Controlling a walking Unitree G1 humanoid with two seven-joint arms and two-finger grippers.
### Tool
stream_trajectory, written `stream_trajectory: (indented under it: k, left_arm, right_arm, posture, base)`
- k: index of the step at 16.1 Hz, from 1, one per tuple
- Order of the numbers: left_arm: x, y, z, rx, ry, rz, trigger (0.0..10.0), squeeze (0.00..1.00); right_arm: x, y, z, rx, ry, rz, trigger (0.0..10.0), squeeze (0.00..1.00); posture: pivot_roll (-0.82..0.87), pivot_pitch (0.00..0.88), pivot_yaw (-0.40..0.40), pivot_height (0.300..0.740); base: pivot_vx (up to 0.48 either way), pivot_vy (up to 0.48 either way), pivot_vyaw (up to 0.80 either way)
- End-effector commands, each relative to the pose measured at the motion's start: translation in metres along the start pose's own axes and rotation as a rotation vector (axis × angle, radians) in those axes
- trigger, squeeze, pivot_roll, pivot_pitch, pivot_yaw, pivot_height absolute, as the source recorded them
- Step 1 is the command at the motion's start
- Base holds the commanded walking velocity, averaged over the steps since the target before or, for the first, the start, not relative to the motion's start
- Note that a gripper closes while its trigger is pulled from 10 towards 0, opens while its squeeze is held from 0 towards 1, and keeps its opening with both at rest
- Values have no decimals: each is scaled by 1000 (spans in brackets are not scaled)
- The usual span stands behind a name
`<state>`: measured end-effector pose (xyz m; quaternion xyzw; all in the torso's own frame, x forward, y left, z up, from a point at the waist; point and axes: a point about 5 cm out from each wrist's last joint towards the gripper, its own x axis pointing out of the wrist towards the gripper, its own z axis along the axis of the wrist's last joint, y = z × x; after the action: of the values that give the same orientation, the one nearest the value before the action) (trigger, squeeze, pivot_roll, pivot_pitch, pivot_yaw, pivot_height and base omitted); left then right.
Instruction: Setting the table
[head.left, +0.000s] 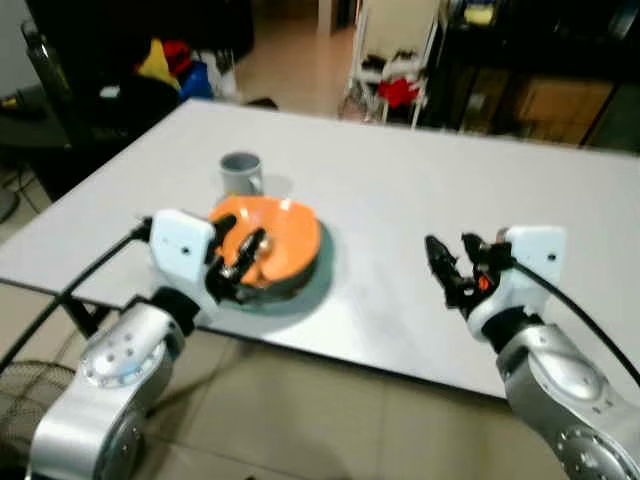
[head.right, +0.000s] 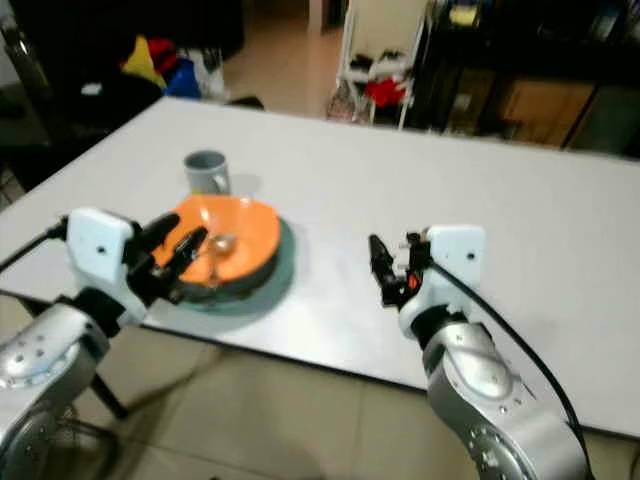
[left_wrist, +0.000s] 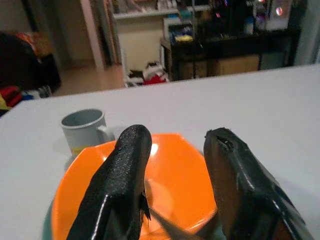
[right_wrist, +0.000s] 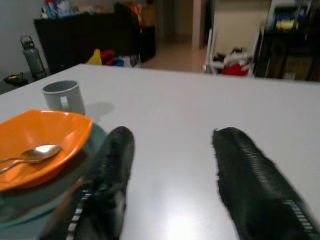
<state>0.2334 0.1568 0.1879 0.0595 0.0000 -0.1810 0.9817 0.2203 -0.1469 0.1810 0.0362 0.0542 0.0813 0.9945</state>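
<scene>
The left gripper hangs with its fingers apart over the near rim of an orange bowl, empty-handed. A spoon lies in the bowl, which sits on a teal plate near the white table's front edge (a grey mug stands just behind). The right gripper hovers well apart, fingers spread.
</scene>
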Motion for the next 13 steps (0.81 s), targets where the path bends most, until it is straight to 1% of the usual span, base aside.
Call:
stream_trajectory:
  k: [1,4,6,7,9,12,13]
  left_arm:
    - [2,2,7,9,-33,8,10000,0]
    - [7,10,18,5,-81,57,10000,0]
    - [7,9,18,-4,-80,57,10000,0]
    - [6,4,13,-7,-62,36,10000,0]
    - [4,-3,6,-17,-42,33,10000,0]
    - [2,-4,-1,-2,-9,50,10000,0]
    - [1,-5,-3,19,6,50,10000,0]
  right_arm:
    - [-1,-2,2,-34,-19,-2,10000,1000]
    - [-2,2,7,-27,-58,31,10000,1000]
    - [-2,5,8,-24,-67,55,10000,1000]
    - [-2,4,9,-41,-75,48,10000,1000]
    - [-3,1,10,-13,-81,19,10000,1000]
    - [-4,-2,9,7,-72,20,10000,1000]
    - [-5,-4,7,3,-67,29,10000,1000]
  posture:
    - [92,0,41,740]
    - [90,0,47,740]
    - [90,0,50,740]
    - [90,0,50,740]
    - [94,0,48,740]
    - [99,0,44,740]
    - [105,0,40,740]
  base:
    - [0,0,800]
    - [0,0,800]
    - [0,0,800]
    - [0,0,800]
    - [0,0,800]
    - [0,0,800]
    - [0,0,800]
